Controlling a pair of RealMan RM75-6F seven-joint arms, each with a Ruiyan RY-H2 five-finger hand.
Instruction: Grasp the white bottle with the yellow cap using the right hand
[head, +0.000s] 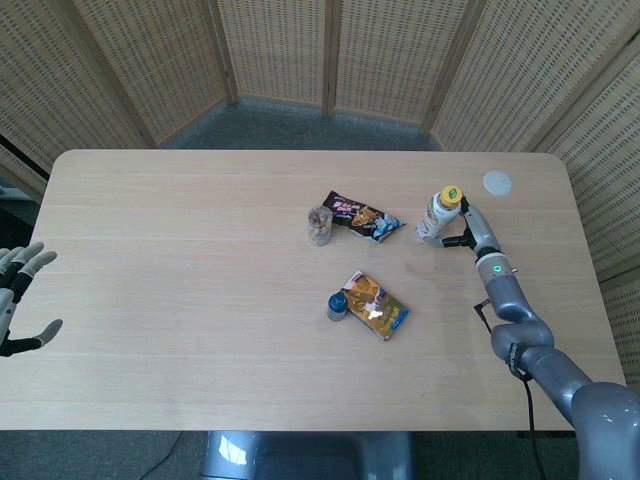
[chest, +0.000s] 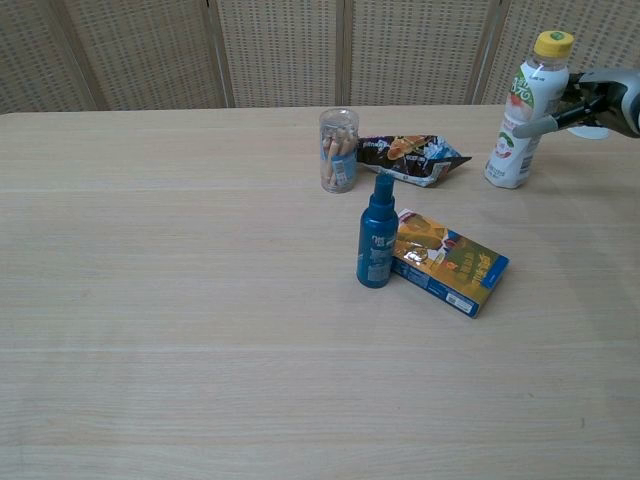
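Snack bag (head: 364, 217) just left of bottle (head: 437, 215); white round disc to its right, snack box in front

No legible text anywhere. Printed labels on the white bottle (chest: 525, 115), blue bottle (chest: 377, 240), snack box (chest: 450, 262), snack bag (chest: 410, 156) and clear jar (chest: 338, 152) are too small and blurred to read.
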